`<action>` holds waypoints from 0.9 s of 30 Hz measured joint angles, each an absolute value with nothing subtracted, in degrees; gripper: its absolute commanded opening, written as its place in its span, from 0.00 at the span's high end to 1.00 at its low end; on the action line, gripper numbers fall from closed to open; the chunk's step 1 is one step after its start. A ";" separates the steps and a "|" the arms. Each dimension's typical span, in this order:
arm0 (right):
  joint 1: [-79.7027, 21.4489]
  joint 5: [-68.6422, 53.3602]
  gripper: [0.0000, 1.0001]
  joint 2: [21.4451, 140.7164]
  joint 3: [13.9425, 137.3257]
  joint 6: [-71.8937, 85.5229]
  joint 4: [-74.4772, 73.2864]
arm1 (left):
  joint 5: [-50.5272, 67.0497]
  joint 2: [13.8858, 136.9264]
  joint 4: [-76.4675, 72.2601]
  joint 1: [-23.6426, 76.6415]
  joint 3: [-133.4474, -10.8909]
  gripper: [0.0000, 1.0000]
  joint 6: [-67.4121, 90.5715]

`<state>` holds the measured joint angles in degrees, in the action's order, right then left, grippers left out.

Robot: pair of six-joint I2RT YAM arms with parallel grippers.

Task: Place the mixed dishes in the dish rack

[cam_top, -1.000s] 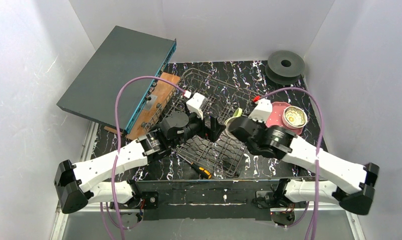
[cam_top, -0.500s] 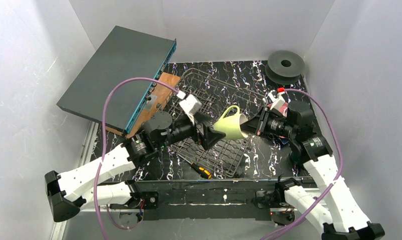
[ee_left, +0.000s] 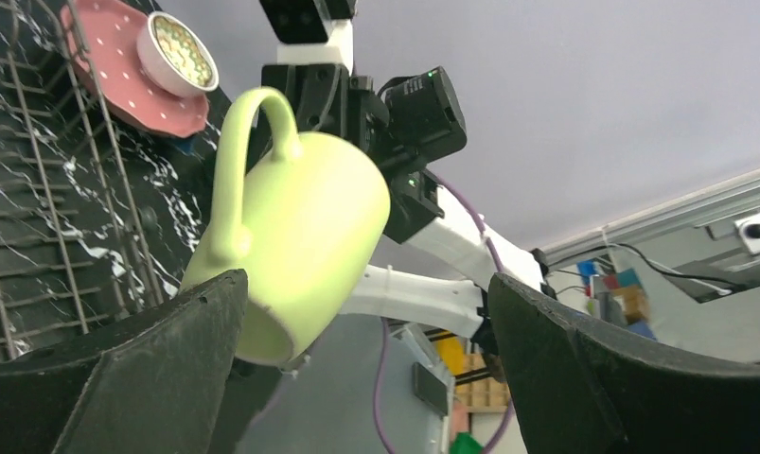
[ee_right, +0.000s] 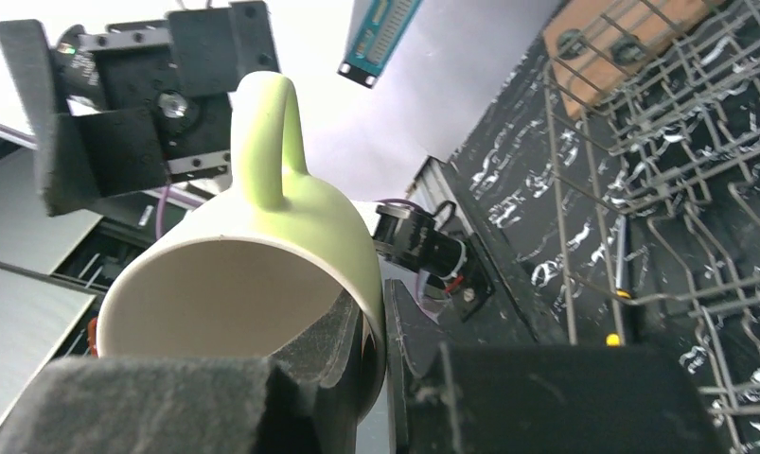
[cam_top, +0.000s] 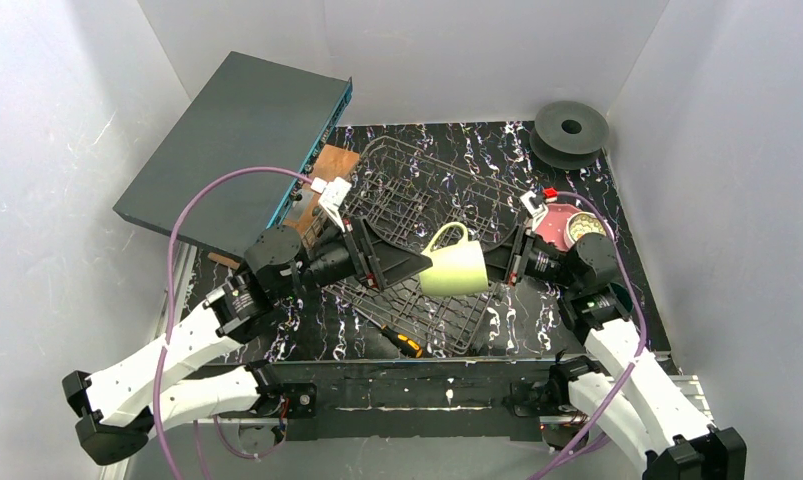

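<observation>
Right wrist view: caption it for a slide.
Right gripper grips pale yellow-green mug by its rim near dark wire dish rack.

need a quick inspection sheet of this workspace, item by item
surface: black marbled table, carrying the rack
job's things: pale yellow-green mug held on its side above the dish rack; small white cup on the pink plate, right of the rack
clutter: screwdriver by the rack's near edge; spool disc in the far right corner; wooden board and grey box on the left
hands: left hand open, facing the mug's base; right hand shut on the mug's rim
cables: purple cables looping above both arms
surroundings: white walls
</observation>
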<state>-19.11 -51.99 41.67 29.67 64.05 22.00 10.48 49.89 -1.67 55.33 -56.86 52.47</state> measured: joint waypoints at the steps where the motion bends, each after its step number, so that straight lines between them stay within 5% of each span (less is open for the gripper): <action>1: -19.14 -52.27 0.99 42.37 29.12 66.24 25.89 | 10.81 49.76 -1.45 55.33 -56.86 0.02 53.34; 9: -19.31 -52.64 0.99 42.63 28.40 76.20 43.42 | 12.01 55.40 1.21 57.56 -58.94 0.06 58.15; 22: -20.69 -49.65 0.99 39.18 28.01 78.72 45.30 | 4.73 57.98 -8.08 66.39 -58.85 0.07 56.38; 27: -21.19 -47.94 0.99 39.03 26.35 79.70 46.17 | 0.60 58.08 -8.80 68.16 -58.13 0.16 55.90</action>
